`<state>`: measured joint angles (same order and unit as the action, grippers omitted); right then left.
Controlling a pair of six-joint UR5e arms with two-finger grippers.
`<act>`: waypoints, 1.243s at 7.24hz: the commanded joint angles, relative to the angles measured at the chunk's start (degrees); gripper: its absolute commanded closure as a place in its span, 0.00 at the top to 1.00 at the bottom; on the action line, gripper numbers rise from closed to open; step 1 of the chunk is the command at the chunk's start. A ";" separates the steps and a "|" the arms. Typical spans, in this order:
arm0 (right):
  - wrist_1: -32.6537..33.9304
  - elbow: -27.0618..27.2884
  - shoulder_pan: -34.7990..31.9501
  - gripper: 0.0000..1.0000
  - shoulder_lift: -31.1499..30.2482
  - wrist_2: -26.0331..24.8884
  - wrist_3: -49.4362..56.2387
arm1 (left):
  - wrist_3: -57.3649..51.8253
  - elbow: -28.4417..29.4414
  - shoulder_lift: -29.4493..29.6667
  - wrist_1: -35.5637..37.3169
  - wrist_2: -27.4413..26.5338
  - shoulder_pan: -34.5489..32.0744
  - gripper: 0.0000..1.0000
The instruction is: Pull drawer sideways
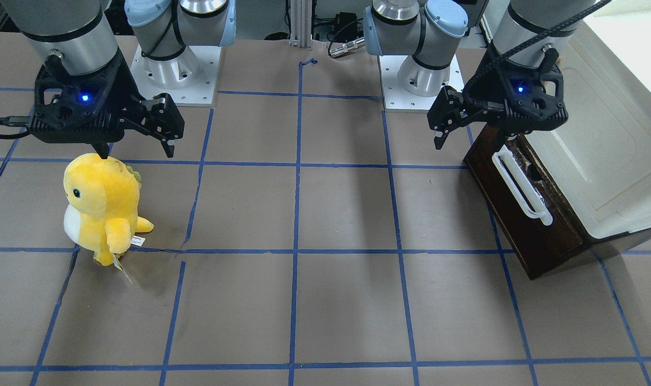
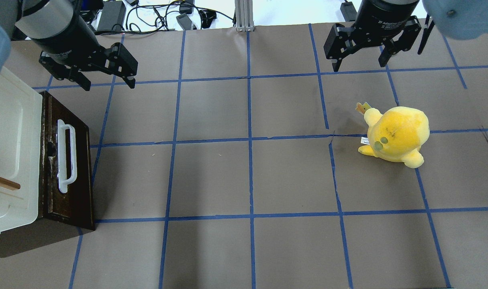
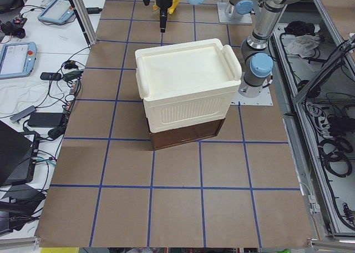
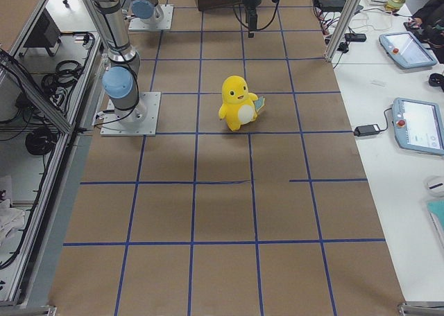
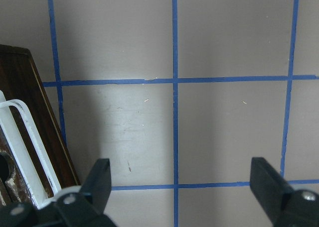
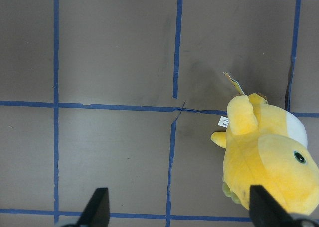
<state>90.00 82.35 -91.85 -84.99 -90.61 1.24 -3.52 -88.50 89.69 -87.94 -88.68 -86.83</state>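
The drawer (image 2: 73, 192) has a dark brown front panel and a long white bar handle (image 2: 65, 155). It sits at the table's left end against the cream-white cabinet (image 2: 11, 132). It also shows in the front view (image 1: 523, 236) and at the left edge of the left wrist view (image 5: 35, 122). My left gripper (image 2: 108, 85) is open and empty. It hovers just beyond the drawer's far corner, beside the handle's end (image 5: 20, 107) and not touching it. My right gripper (image 2: 358, 66) is open and empty, above the table behind a yellow plush.
A yellow plush dinosaur (image 2: 396, 136) stands on the right half of the table, also in the right wrist view (image 6: 269, 162). The table is brown with blue tape grid lines. Nothing lies across the cabinet top. Both arm bases stand at the robot's edge.
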 commanded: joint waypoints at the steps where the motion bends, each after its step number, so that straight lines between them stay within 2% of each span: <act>1: 0.00 0.00 0.00 1.00 0.00 0.00 0.00 | 0.00 0.08 -0.56 -0.21 -0.53 0.52 1.00; 9: 0.00 0.00 0.00 1.00 0.00 0.00 0.00 | 0.09 0.00 1.19 3.37 -0.53 0.61 1.00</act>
<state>90.00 82.35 -91.85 -84.99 -90.55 1.27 -3.22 -88.23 90.64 -85.82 -89.16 -86.23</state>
